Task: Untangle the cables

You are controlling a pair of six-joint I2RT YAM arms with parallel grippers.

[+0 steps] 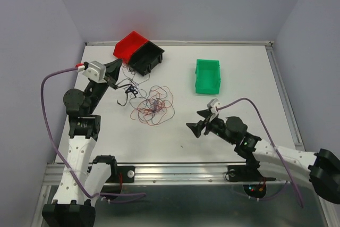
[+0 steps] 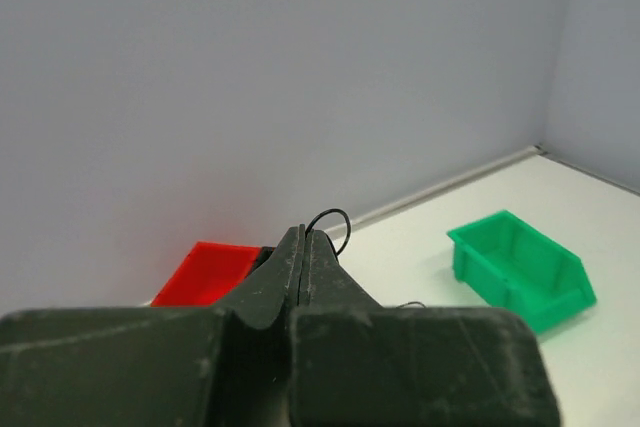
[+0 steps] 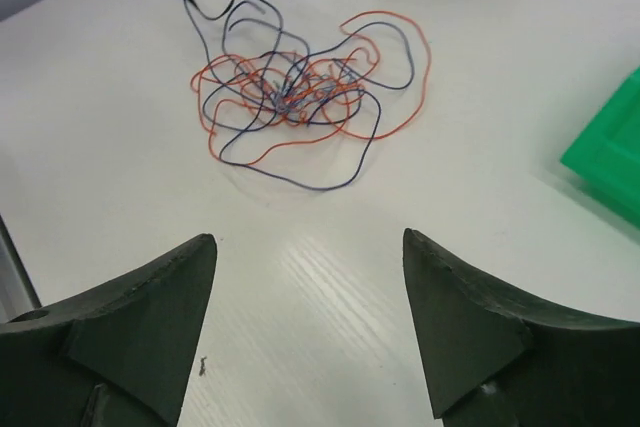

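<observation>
The cables (image 1: 152, 106) lie in a loose tangle of red, orange and blue loops on the white surface (image 1: 175, 142), a little toward 9 o'clock of its middle in the top view. From your right wrist camera the same knot (image 3: 300, 97) sits at 12 o'clock, flat on the surface, with the strands crossing most densely at its centre.

A thinner run of dark strands trails off the tangle toward 10 o'clock. There the left jaws are closed on a black cable (image 1: 127, 93), and in the left wrist view a small black loop (image 2: 330, 222) pokes out just past the pressed-together tips. You cannot tell from these views whether that strand is free of the main knot.

The right jaws stand wide apart and hold nothing. They sit at about 4 o'clock of the tangle, well apart from it and pointing toward it.

At 11 o'clock of the tangle, a red bin (image 1: 130, 45) and a black bin (image 1: 150, 57) stand touching each other near the far edge. A green bin (image 1: 207, 75) stands alone at 2 o'clock of the tangle.
</observation>
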